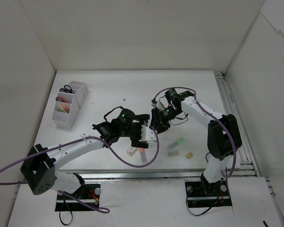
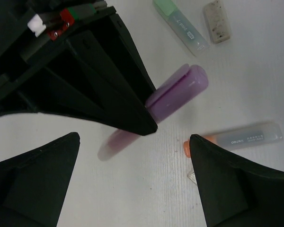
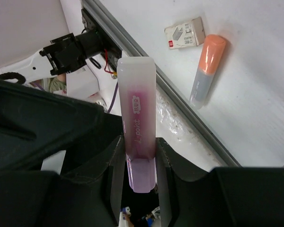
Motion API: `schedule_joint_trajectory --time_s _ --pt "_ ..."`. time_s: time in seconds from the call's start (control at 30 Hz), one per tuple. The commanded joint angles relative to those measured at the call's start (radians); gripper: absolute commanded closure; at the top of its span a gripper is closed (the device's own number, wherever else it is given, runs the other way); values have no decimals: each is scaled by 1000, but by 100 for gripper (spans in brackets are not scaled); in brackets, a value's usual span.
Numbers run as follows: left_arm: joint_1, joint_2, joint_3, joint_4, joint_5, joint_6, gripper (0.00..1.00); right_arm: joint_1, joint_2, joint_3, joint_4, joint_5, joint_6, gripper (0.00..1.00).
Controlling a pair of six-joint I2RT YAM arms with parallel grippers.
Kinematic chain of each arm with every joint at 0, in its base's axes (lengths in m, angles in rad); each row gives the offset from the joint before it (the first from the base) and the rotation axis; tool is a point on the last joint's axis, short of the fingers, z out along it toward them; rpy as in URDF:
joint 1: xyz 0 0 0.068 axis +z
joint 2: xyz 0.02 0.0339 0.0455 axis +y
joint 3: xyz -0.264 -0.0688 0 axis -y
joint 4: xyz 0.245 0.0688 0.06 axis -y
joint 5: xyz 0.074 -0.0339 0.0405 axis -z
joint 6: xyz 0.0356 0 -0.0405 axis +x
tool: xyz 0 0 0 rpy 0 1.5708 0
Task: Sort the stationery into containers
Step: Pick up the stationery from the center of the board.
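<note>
Clamped in right pincer [image 3: 139, 158]: translucent purple plastic highlighter [image 3: 137, 94], held clear of bench [image 1: 132, 90]. Left pincer [image 2: 132, 184] spread wide alongside. Judged handover; next calls for closing left, then carrying to white plastic divided organiser [image 1: 62, 122].

Left arm [image 1: 71, 149] — stretched low toward table centre; left gripper [image 1: 146, 136] tilted toward right gripper, fingers spread wide; right arm [image 1: 213, 123] — elbow folded, reaching leftward; right gripper [image 1: 159, 120] clamped on purple highlighter [image 3: 137, 94], just beside left gripper.
</note>
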Motion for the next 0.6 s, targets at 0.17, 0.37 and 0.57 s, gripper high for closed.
schedule_joint_trajectory --time_s 0.17,0.37,0.57 --pt "-37 53 108 13 -3 54 29 21 8 77 -91 -57 -35 100" --pt "-46 59 103 30 -17 41 61 21 2 114 -82 -62 -16 100" --pt "-46 56 86 76 -15 17 79 27 -3 167 -79 -74 -4 99"
